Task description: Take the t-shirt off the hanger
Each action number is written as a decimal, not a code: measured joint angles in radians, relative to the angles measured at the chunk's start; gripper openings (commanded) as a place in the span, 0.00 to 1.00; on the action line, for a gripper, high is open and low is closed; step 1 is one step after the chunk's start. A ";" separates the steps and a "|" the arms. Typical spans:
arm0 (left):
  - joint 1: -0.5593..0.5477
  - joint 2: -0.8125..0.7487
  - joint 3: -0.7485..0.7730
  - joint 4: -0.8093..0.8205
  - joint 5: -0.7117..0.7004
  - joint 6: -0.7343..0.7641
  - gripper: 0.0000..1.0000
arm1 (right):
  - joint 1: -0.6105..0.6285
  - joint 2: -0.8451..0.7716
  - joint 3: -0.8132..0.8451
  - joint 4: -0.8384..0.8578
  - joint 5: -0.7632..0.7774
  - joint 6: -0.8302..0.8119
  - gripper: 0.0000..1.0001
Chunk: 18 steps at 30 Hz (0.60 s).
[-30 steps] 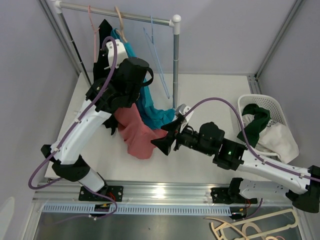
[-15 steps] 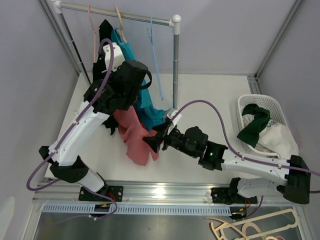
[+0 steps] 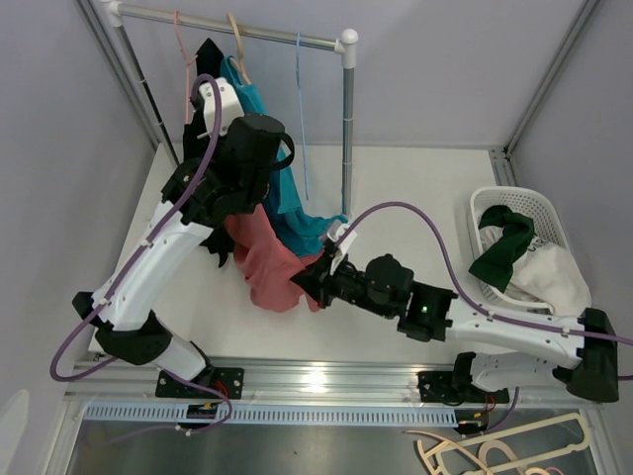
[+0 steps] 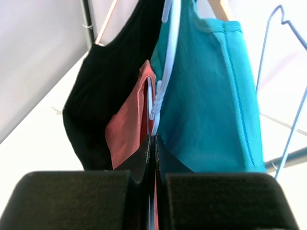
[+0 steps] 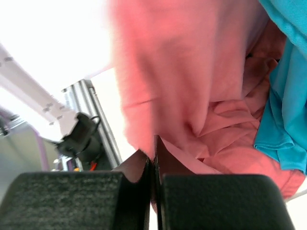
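The coral t-shirt (image 3: 265,265) hangs from a light blue hanger (image 4: 159,91) in front of the clothes rack, between a black garment (image 4: 103,91) and a teal shirt (image 4: 211,96). My left gripper (image 4: 153,140) is shut on the hanger's lower part, with a sliver of coral cloth caught between the jaws. In the top view the left gripper (image 3: 255,201) is mostly hidden under its wrist. My right gripper (image 3: 309,282) is low at the shirt's bottom edge. It is shut on a fold of the t-shirt (image 5: 192,72), and its tips (image 5: 155,143) pinch the hem.
The rack's rail (image 3: 237,28) and right post (image 3: 348,129) stand at the back. An empty blue wire hanger (image 3: 300,109) hangs on the rail. A white basket (image 3: 485,203) at the right holds green and white clothes. Loose hangers (image 3: 495,445) lie beyond the near edge.
My right gripper has moved left to the t-shirt's lower edge and shut on the cloth. The left arm has barely moved and keeps its grip.
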 measured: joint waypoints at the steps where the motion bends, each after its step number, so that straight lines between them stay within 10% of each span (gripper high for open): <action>1: 0.009 -0.001 -0.009 0.014 0.000 0.010 0.01 | 0.014 -0.026 0.000 -0.022 0.009 0.001 0.00; 18: 0.190 0.070 -0.010 0.263 0.043 0.259 0.01 | 0.239 -0.343 -0.120 -0.262 0.292 0.069 0.00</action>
